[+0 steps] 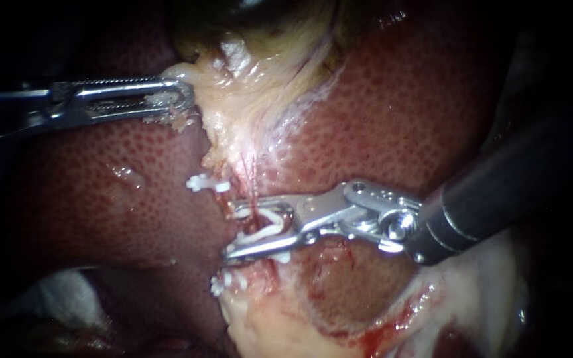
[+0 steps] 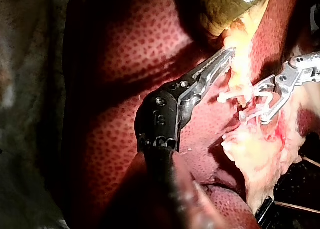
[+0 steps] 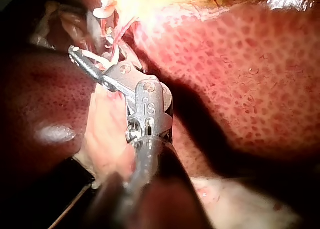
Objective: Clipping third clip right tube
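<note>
While the left tool (image 1: 187, 101) grips pale tissue (image 1: 247, 93), right tool (image 1: 232, 232) lies level, wrist bent, jaws still open, holding open clip (image 1: 270, 225) astride tube (image 1: 253, 197).

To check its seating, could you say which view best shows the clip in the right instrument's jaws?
The endoscope view: the white clip sits side-on between the jaws of the right instrument. The left wrist view shows it farther off; the right wrist view shows only slivers past a jaw.
</note>
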Robot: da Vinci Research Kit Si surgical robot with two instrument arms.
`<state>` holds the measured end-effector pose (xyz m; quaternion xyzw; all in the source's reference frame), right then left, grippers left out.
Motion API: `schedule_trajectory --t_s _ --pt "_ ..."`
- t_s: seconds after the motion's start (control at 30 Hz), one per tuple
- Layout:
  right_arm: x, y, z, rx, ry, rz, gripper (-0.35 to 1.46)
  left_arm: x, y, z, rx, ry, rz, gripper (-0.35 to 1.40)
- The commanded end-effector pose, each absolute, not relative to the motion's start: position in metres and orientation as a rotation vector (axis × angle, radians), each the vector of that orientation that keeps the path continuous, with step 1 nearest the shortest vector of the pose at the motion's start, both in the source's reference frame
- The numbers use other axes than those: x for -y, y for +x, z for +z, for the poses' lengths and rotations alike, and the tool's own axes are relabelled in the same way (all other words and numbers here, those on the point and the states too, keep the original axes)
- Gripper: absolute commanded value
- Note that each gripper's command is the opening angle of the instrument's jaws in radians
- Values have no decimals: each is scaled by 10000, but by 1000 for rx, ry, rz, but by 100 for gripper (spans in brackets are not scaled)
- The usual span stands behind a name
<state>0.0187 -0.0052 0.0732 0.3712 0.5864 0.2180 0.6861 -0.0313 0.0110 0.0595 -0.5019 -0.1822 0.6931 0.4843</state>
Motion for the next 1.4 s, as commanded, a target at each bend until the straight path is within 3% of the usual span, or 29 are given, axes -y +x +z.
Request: schedule_trajectory --t_s 0.03,0.43,0.7,0.93,1.3,1.4 --pt "51 187 731 -1313 829 491 49 -110 -313 595 443 -1222 1688 -35" --pt "39 186 723 -1325 832 505 48 -110 -314 597 445 -1223 1689 -35" --pt "40 181 723 -1323 838 507 38 -110 -314 597 444 -1223 1689 -35" --pt "40 178 723 -1315 852 527 17 -110 -315 598 444 -1223 1689 -35" --pt "41 170 723 -1303 859 561 -34 -110 -315 598 444 -1223 1689 -35" --pt "42 168 724 -1293 880 584 -35 -110 -315 598 444 -1223 1689 -35"
